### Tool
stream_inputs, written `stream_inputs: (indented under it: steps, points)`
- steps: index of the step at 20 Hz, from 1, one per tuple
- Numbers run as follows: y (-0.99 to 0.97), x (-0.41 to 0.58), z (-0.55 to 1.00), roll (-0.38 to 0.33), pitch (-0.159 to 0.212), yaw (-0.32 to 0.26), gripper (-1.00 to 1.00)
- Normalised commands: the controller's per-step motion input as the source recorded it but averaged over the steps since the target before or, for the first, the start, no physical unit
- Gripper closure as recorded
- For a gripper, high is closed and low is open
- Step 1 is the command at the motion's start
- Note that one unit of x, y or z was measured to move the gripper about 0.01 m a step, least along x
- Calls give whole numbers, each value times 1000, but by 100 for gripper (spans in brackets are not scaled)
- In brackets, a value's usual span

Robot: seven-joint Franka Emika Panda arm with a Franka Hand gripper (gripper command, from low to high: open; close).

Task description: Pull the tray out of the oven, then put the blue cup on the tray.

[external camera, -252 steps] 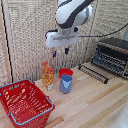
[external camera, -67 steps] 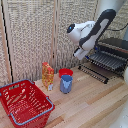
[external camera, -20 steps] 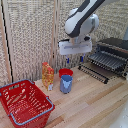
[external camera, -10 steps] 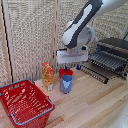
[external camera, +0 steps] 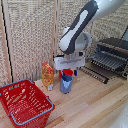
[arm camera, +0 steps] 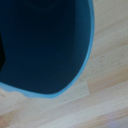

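We find the table [external camera: 100, 107] of pale wood carrying everything in view. The oven [external camera: 116, 50] stands at the exterior view's right, well apart from the fingers, its door dropped open. The tray [external camera: 107, 61] of thin dark bars shows drawn forward out of the oven's mouth over that door; we judge the first step done.

A red basket [external camera: 24, 102] sits on the far side of the fingers from the oven, and an orange bottle [external camera: 47, 75] stands between basket and cup.

The blue cup [external camera: 66, 83] stands upright on the table directly under the fingers [external camera: 67, 73], its long axis vertical and in line with the arm's descent. In the wrist view the blue cup [arm camera: 45, 45] fills most of the frame, its open mouth and rim seen from close above.

The fingers are parted, not closed on the cup.

In our judgement the coming move turns on this vertical alignment: the cup lies straight below, the tray off to the oven side.
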Motion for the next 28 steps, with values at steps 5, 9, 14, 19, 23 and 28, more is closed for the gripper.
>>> stream_inputs:
  steps: [5, 9, 14, 19, 23, 28]
  points:
    - [-53, 22, -185, -8, 63, 90, -100]
    - [-300, 41, -393, -1, 82, 126, -100]
    - [-327, 12, -204, 33, 8, 96, 100]
    - [13, -4, 0, 0, -2, 10, 100]
    - [7, -84, 0, 0, -19, 16, 100]
    - [0, -112, 1, 0, -70, -22, 100]
